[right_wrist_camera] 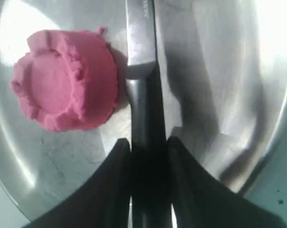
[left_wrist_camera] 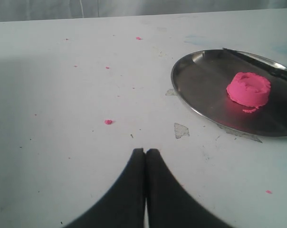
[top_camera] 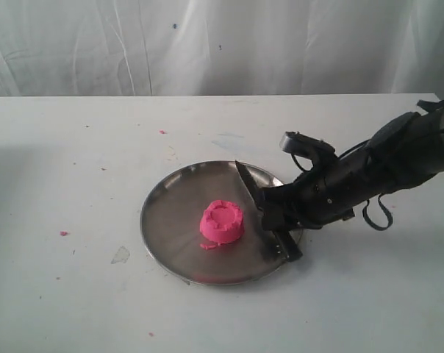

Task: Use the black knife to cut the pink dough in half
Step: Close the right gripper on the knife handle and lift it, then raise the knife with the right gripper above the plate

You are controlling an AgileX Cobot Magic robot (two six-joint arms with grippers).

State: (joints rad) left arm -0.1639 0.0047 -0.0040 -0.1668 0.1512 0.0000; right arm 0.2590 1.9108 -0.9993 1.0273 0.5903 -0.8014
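The pink dough [top_camera: 222,222] is one round puck with a ridged rim, near the middle of the steel plate [top_camera: 170,220]. The black knife [top_camera: 248,184] lies across the plate's right side, blade tip toward the far rim. My right gripper [top_camera: 270,213] is shut on the knife's handle [right_wrist_camera: 144,114], with the dough [right_wrist_camera: 65,88] just beside the blade. My left gripper [left_wrist_camera: 145,151] is shut on nothing, over bare table well away from the plate [left_wrist_camera: 200,85] and the dough [left_wrist_camera: 249,89].
Tiny pink crumbs [top_camera: 63,233] dot the white table, one close to the left gripper [left_wrist_camera: 108,122]. A small pale chip [top_camera: 120,255] lies left of the plate. A white curtain hangs behind the table.
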